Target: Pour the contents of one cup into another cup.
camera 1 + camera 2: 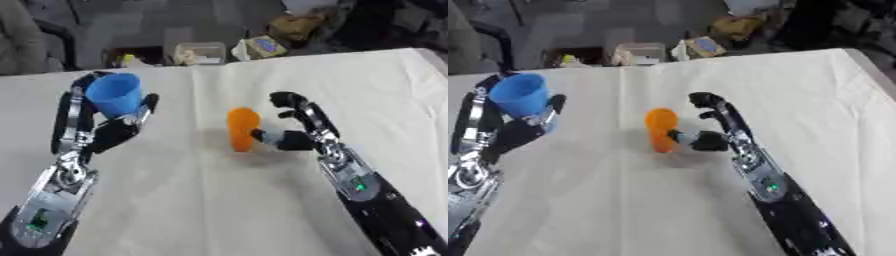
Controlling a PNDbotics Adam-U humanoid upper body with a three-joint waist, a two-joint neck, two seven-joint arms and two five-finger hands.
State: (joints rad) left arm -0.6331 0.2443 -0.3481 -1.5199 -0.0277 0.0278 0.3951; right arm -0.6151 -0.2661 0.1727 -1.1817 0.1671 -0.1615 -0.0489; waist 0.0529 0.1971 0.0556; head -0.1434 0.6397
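Observation:
A blue cup (115,95) is held upright above the table at the left, with my left hand (103,127) curled round it from below and behind. An orange cup (242,129) stands upright on the white tablecloth near the middle. My right hand (293,125) is right beside it on its right side, fingers arched over toward the cup and thumb low against its base; the fingers do not close round it. What is inside either cup is hidden.
The white cloth-covered table (219,210) runs to a far edge near the top. Beyond that edge sit boxes, a clear container (199,53) and bags on the floor. A crease runs down the cloth left of the orange cup.

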